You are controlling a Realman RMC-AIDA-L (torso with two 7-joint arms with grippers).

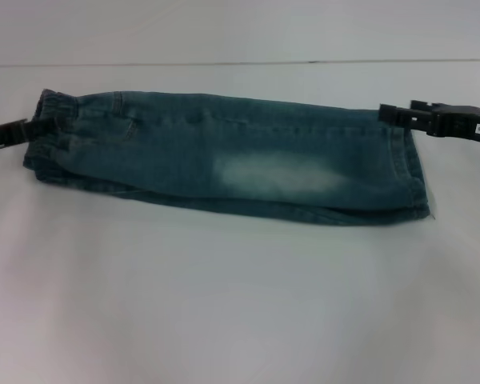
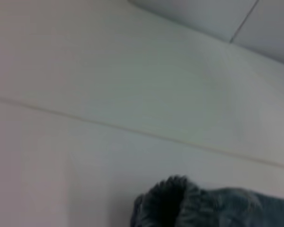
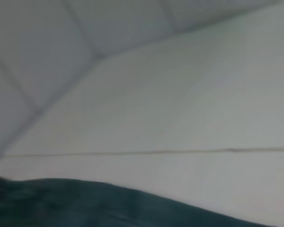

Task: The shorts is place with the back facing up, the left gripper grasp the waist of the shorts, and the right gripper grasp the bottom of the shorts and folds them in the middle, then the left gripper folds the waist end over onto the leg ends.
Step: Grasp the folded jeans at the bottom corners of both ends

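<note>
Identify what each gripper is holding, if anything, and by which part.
The left gripper pinches the shorts at the elastic waist; the right gripper pinches the leg-end corner on the far edge.

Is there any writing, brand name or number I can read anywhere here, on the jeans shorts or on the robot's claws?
Small white label on the right gripper, by the picture's right edge in the head view: dark marks, too blurred to read.
Denim shorts: no brand patch or print visible.
Left gripper: no writing visible.
Table: none.
</note>
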